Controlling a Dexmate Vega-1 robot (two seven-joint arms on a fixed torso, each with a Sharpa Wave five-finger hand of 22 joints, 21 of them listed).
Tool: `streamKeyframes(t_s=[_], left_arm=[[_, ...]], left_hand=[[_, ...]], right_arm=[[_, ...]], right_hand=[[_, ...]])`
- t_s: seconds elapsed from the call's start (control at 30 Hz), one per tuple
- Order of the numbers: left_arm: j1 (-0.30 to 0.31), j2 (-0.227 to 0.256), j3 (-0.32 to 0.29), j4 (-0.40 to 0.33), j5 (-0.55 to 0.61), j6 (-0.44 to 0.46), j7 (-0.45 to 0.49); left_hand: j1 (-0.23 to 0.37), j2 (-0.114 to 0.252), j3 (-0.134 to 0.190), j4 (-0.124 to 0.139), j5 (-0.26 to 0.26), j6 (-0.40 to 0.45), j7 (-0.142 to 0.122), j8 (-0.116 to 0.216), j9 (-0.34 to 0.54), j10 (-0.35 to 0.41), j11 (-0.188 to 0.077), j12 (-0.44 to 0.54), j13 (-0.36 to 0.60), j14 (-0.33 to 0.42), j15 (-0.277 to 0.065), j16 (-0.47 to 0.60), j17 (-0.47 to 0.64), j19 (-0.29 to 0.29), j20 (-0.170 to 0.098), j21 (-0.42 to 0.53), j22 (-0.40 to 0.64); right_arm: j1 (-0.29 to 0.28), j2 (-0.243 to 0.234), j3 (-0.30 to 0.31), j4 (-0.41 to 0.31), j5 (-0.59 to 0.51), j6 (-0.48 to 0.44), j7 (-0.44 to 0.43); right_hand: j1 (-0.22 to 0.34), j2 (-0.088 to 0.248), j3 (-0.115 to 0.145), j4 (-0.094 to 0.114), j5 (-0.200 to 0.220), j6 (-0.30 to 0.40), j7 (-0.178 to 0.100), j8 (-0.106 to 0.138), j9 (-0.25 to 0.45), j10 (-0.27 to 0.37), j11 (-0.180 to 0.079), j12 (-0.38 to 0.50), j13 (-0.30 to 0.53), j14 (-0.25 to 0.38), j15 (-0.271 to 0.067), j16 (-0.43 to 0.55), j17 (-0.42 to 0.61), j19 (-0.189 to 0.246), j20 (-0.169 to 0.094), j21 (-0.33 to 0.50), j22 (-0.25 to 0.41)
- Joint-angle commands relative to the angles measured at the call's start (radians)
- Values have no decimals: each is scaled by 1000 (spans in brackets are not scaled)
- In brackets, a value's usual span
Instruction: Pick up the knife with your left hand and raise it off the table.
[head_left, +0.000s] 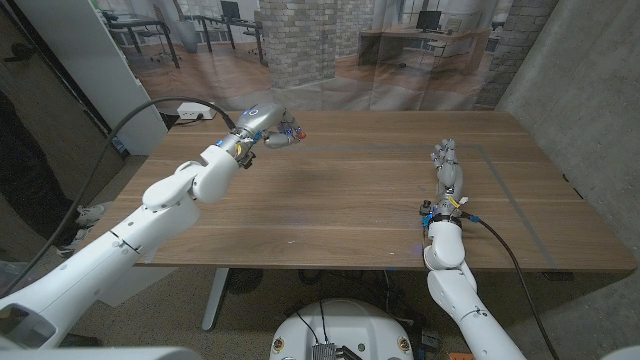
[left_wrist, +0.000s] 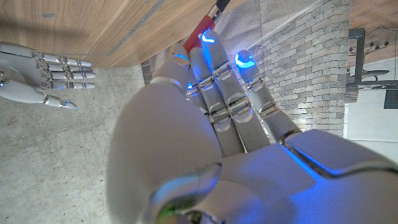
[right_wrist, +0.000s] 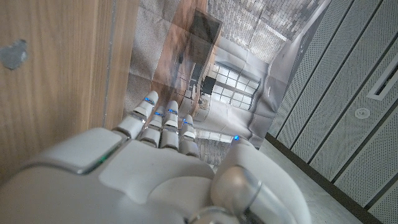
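My left hand (head_left: 264, 123) is over the far left part of the wooden table (head_left: 340, 200), fingers closed around a knife with a red handle (head_left: 293, 131). In the left wrist view the red handle (left_wrist: 203, 27) sticks out past my fingertips (left_wrist: 208, 46); the blade is hidden. I cannot tell how high the hand is above the wood. My right hand (head_left: 447, 166) waits above the table at the right with its fingers stretched out toward the far edge and nothing in it. It also appears in the left wrist view (left_wrist: 43, 71).
A thin taped outline (head_left: 520, 215) marks the table's right part. A black cable (head_left: 150, 110) loops behind my left arm beside a white panel (head_left: 100, 60). A printed backdrop of an office (head_left: 380, 50) hangs behind the table. A grey wall (head_left: 590, 90) stands at the right.
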Motion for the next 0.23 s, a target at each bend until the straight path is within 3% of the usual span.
streamKeyframes(t_s=[0.03,0.23], left_arm=[[-56,-27,13,118,-48,-152,65],[-73,-34,19,140,-51,-159,58]], left_hand=[[70,82,2,2,10,25,22,5,20,10,-14,-5,5,67,-69,-2,5,-4,-130,7,-1],[70,82,2,2,10,23,22,3,20,10,-12,-6,6,67,-69,-4,6,-7,-130,9,-2]], right_arm=[[-52,-12,-34,-86,-56,-41,-104],[-57,-16,-44,-93,-56,-44,-127]], right_hand=[[-8,-1,2,-3,7,-6,0,5,6,-1,-1,4,5,-3,-2,-2,3,2,-4,0,2],[-8,-1,2,-3,7,-8,-2,5,6,-2,-2,4,5,-3,-3,-2,3,2,-4,0,2]])
